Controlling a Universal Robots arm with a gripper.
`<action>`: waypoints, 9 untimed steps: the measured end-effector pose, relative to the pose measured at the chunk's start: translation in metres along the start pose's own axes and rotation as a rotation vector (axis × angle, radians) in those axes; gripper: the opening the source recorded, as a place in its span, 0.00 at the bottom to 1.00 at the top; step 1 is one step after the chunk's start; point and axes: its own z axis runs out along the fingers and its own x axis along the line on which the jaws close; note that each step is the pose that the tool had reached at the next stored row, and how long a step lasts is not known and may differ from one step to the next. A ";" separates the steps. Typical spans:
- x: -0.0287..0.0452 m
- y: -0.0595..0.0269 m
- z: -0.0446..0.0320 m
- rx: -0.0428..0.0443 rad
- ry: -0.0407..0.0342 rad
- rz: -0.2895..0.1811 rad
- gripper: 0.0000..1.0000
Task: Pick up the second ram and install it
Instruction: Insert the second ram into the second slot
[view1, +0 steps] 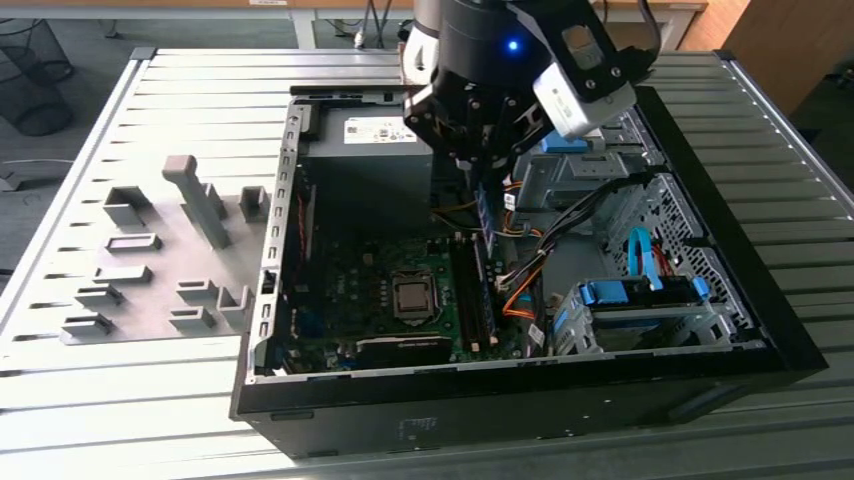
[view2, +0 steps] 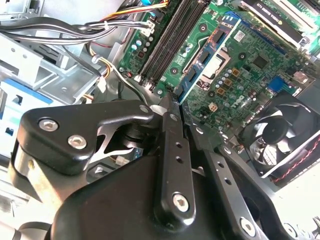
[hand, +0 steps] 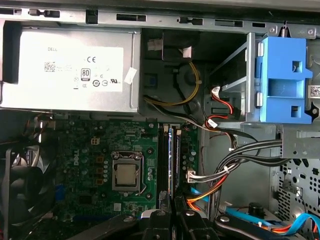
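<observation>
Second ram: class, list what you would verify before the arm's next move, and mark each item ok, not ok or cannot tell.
1. Gripper shut on the second ram: ok.
2. Stick running parallel to the memory slots, judged in the first wrist view: ok.
3. Stick seated in a slot: not ok; in the exterior view it hangs above the motherboard.
4. Cables off the slots: ok, they lie beside them.
5. Slot end latches open: cannot tell.
</observation>
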 end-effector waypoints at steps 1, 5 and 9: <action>0.0000 0.0000 0.0005 0.0001 0.0000 0.000 0.14; 0.0001 -0.0001 0.0027 0.0001 0.0000 0.000 0.14; 0.0002 -0.0001 0.0048 0.0002 0.0000 0.000 0.14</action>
